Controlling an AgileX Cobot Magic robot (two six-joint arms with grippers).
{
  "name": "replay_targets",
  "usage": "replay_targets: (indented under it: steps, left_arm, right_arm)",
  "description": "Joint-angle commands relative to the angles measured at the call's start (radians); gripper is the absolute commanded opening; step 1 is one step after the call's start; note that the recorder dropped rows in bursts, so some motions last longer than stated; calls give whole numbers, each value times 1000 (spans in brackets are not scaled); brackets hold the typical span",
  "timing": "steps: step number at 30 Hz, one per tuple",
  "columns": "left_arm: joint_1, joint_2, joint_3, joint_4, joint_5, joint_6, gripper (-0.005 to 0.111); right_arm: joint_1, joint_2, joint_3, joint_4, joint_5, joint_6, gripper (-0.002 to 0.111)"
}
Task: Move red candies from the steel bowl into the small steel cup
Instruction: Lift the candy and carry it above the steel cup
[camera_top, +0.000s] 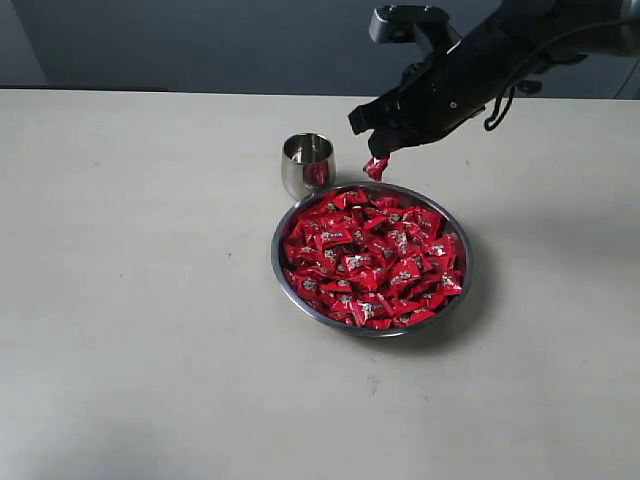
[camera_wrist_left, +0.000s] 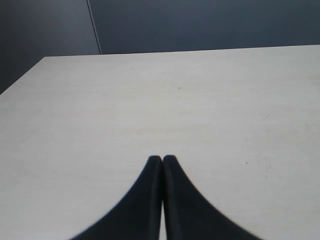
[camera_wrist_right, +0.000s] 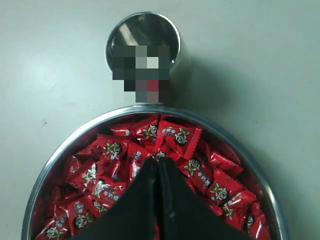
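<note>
Progress early: right gripper (camera_top: 385, 148) clamped tight on one red candy (camera_top: 376, 166), upper centre of frame, over upper rim of steel bowl (camera_top: 274, 258), just right of small steel cup (camera_top: 307, 165). Bowl heaped with red candies (camera_top: 370, 260); nearly everything left.

Prob. lab: pale tbl (camera_top: 150, 330), grey wall (camera_top: 200, 40)

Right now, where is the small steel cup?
In the exterior view the cup stands on the table, close beside the upper-left rim of the bowl; the right pincer, holding one candy, hangs just right of it.
</note>
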Motion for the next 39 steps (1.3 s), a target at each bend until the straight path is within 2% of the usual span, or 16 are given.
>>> replay_targets:
  steps: [1,6,16,31,39]
  left_arm:
    - [-5,-5,5,2,-8,-1,0]
    - [-5,-5,5,2,-8,-1,0]
    - [-5,-5,5,2,-8,-1,0]
    - [-5,-5,5,2,-8,-1,0]
    - [-5,-5,5,2,-8,-1,0]
  right_arm:
    - [0,-10,-8,-2,-17,12,-1]
    - [0,-6,-27,3,-34,12,-1]
    - [22,25,-181,19,-33,15,-1]
    - [83,318,-551,18,54,33,-1]
    - [83,386,-587,-32,62,45,-1]
